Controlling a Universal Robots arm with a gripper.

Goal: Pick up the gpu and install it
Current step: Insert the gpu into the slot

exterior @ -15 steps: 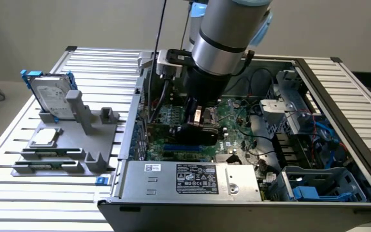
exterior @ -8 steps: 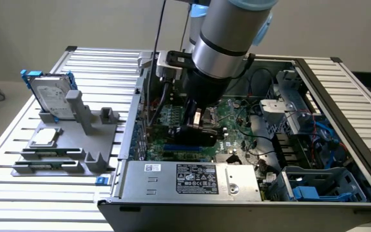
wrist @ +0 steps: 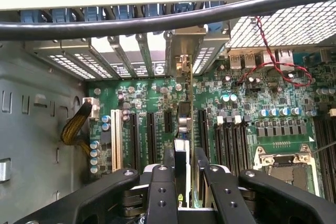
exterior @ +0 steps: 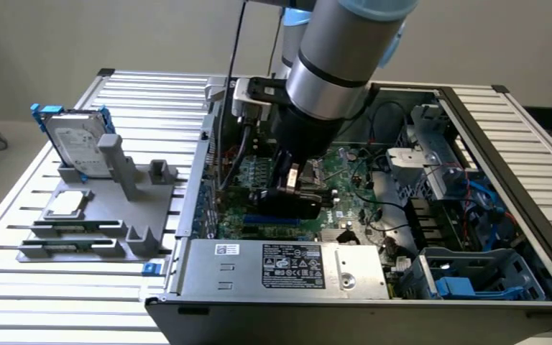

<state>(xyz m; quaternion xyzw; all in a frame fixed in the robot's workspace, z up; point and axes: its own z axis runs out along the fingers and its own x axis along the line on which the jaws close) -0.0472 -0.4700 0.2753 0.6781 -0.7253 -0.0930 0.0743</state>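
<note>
**Claw clamped on the gpu inside the open case**

My claw (wrist: pixel 184 167) is closed partway, stopped by the thin card pinched between its two fingers (wrist: pixel 168 157). That card is the gpu (wrist: pixel 184 123). From my wrist I see it edge-on, running straight away from me. Its silver bracket end points toward the row of slot covers (wrist: pixel 126 59) on the case's back wall.

The gpu stands upright over the green motherboard (wrist: pixel 152 95), in line with the long black expansion slots (wrist: pixel 134 140) on either side of it. I cannot tell whether its lower edge sits in a slot or hangs just above one. The memory slots (wrist: pixel 231 142) and the processor socket (wrist: pixel 283 163) lie off to one side. A thick black cable (wrist: pixel 157 22) crosses the picture beyond the card.

In the exterior view my arm reaches down into the computer case (exterior: pixel 506 165), which lies open on the slatted surface (exterior: pixel 141 93). My claw (exterior: pixel 290 176) holds the gpu's black shroud (exterior: pixel 287 200) low over the motherboard (exterior: pixel 353 169), behind the power supply (exterior: pixel 286 264). To the exterior view's left, outside the case, a grey holder (exterior: pixel 113 208) carries a silver hard drive in a blue frame (exterior: pixel 72 140), well apart from my claw.
</note>
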